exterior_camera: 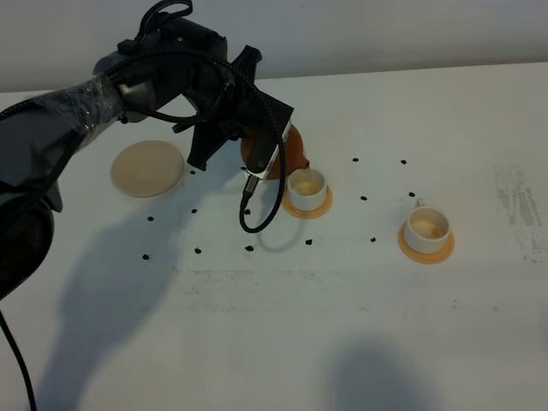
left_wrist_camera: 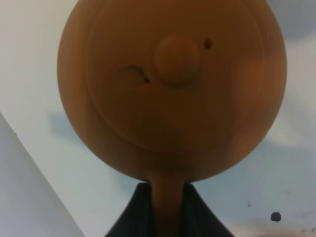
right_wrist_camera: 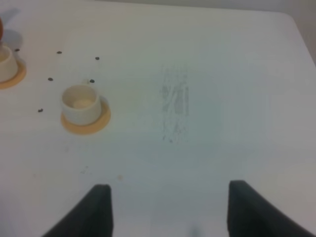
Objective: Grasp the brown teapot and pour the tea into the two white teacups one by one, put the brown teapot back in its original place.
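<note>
Item 1. Left claw (left_wrist_camera: 167, 200): closed tight on the loop handle of the brown teapot (exterior_camera: 296, 151), its dark fingers (left_wrist_camera: 129, 219) pressed to either side of the handle. We log the teapot as lifted and tipped, lid and knob towards the wrist camera, spout just over the rim of the near teacup (exterior_camera: 306, 182).

Item 2. Near teacup: upright on its orange-tan coaster (exterior_camera: 310, 208). We cannot tell whether tea is running.

Item 3. Far teacup (exterior_camera: 425, 225): upright on a like coaster, well apart from the teapot.

Item 4. Cream-beige coaster (exterior_camera: 147, 168): bare, beside the left arm on the side away from the cups.

Item 5. Right claw (right_wrist_camera: 170, 212): spread wide, holding nothing, above the white table (exterior_camera: 257, 342) near a scuffed patch (right_wrist_camera: 175, 106).

Item 6. Small black dots (exterior_camera: 249, 248), scattered around the cups.
</note>
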